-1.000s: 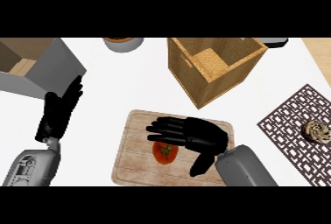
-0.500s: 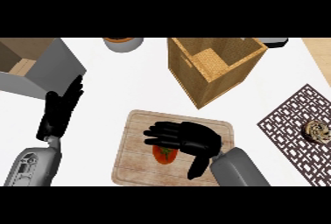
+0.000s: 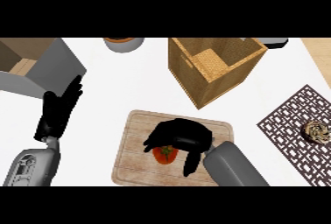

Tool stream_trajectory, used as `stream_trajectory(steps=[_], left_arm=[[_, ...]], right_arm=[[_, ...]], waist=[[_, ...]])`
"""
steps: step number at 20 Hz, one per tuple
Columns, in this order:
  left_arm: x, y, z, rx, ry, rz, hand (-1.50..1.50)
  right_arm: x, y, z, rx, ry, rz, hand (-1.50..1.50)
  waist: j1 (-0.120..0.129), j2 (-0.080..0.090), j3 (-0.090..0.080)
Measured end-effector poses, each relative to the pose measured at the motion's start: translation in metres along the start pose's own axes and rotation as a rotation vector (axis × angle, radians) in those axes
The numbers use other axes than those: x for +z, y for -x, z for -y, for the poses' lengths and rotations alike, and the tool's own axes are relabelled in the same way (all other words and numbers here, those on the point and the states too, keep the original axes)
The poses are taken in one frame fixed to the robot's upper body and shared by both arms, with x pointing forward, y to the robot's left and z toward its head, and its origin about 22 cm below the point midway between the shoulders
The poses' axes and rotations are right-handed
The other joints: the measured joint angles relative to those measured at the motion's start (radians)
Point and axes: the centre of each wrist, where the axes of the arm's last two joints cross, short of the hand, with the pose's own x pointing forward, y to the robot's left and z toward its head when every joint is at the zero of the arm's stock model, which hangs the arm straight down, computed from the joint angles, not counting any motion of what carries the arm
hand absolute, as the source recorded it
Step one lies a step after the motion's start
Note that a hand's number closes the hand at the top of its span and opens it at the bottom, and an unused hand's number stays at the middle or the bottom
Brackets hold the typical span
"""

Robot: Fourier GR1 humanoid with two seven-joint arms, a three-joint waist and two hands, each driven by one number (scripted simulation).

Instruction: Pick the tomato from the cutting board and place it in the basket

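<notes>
The left hand (image 3: 58, 111) rests at the left, fingers straight. On the cutting board (image 3: 139, 164) lies the tomato (image 3: 165, 154) — round, smooth, probably soft and light — and the right hand (image 3: 182, 138) curls its fingers round its sides, a sensible hold. The basket (image 3: 226, 83) stands beyond.

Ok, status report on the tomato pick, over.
Right robot hand curled round tomato on cutting board. Left robot hand open, resting. Nothing blocks basket.

White counter (image 3: 129, 98), wooden cutting board (image 3: 134, 162), wicker basket (image 3: 194, 81), dark lattice mat (image 3: 284, 124), grey box (image 3: 57, 65) at left
</notes>
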Motion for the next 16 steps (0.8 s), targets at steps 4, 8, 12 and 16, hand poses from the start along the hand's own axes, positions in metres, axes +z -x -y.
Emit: stream_trajectory(steps=[4,8,12,16], left_arm=[[0.001,0.002,0.007,-0.002,0.002,0.003,0.0],[0.006,-0.001,0.003,0.0,0.001,0.001,0.0],[0.003,0.0,0.003,-0.004,0.007,0.001,0.0],[0.001,-0.003,0.006,-0.01,0.02,0.007,0.0]], right_arm=[[0.003,0.003,-0.004,0.089,0.036,0.038,1.5],[-0.005,-0.002,-0.004,0.164,0.055,0.035,1.5],[-0.019,-0.005,0.0,0.245,0.004,-0.227,1.5],[-0.032,-0.003,0.008,0.323,-0.059,-0.53,1.5]], waist=[[-0.001,-0.004,-0.001],[0.001,-0.007,-0.002],[0.006,-0.012,-0.003],[0.021,-0.012,-0.003]])
